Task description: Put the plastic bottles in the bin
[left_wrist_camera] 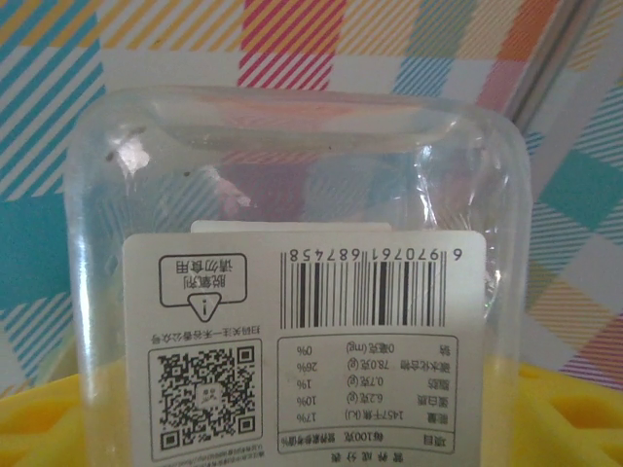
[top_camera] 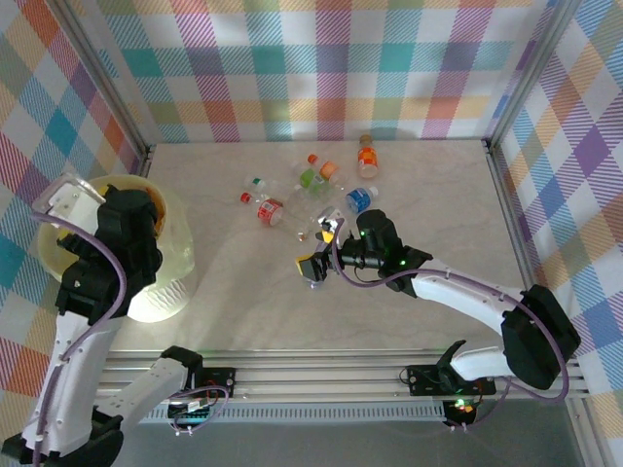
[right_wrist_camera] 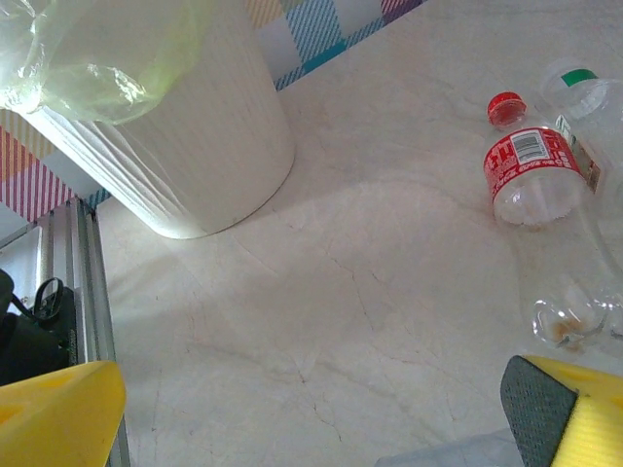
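My left gripper [left_wrist_camera: 311,433] is shut on a clear plastic bottle [left_wrist_camera: 292,195] with a white barcode label, its yellow fingers [left_wrist_camera: 39,428] on either side. In the top view that gripper [top_camera: 148,216] hangs over the pale yellow bin [top_camera: 161,287] at the left. Several more bottles lie near the table's middle back: a red-labelled one [top_camera: 268,209], a blue-labelled one [top_camera: 358,199], a green-labelled one [top_camera: 313,178] and an orange one [top_camera: 367,156]. My right gripper [top_camera: 317,248] stands open just in front of them, well above the table [right_wrist_camera: 311,428], with the red-labelled bottle [right_wrist_camera: 531,175] ahead to its right.
Plaid walls close the table on three sides. An aluminium rail [top_camera: 341,375] runs along the near edge. From the right wrist the bin [right_wrist_camera: 185,146] stands ahead to the left, with a pale green liner [right_wrist_camera: 88,58] over its rim. Bare tabletop lies between bin and bottles.
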Action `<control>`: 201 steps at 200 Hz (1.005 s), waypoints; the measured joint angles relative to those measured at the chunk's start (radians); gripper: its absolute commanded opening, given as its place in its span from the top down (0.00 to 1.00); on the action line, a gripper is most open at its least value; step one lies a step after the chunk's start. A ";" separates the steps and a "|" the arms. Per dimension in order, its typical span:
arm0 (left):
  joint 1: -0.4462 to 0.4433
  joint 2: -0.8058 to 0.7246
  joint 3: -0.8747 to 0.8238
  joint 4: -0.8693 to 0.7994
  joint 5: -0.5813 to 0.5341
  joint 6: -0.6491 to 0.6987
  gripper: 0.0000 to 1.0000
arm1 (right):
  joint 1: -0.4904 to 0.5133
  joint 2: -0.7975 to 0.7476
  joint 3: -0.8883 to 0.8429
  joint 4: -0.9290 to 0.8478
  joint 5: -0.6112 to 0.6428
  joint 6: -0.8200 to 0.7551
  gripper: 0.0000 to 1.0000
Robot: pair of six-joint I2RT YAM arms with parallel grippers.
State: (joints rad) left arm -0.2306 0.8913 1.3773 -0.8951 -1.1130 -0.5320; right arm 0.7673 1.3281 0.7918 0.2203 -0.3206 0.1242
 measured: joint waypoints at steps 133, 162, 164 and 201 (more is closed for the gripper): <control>0.540 0.138 -0.028 -0.159 0.632 -0.055 0.11 | 0.000 0.001 0.000 0.000 -0.006 0.003 0.00; 0.547 0.150 -0.027 -0.177 0.672 -0.059 0.04 | 0.000 0.006 0.000 0.000 -0.006 0.012 0.00; 0.547 0.150 -0.027 -0.177 0.674 -0.057 0.03 | 0.000 0.007 0.000 -0.001 -0.006 0.014 0.00; 0.548 0.149 -0.007 -0.180 0.709 -0.055 0.00 | 0.000 0.014 0.000 0.000 -0.005 0.023 0.00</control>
State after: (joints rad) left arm 0.3172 1.0405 1.3701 -1.0752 -0.4042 -0.5865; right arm 0.7673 1.3422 0.7921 0.2199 -0.3260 0.1474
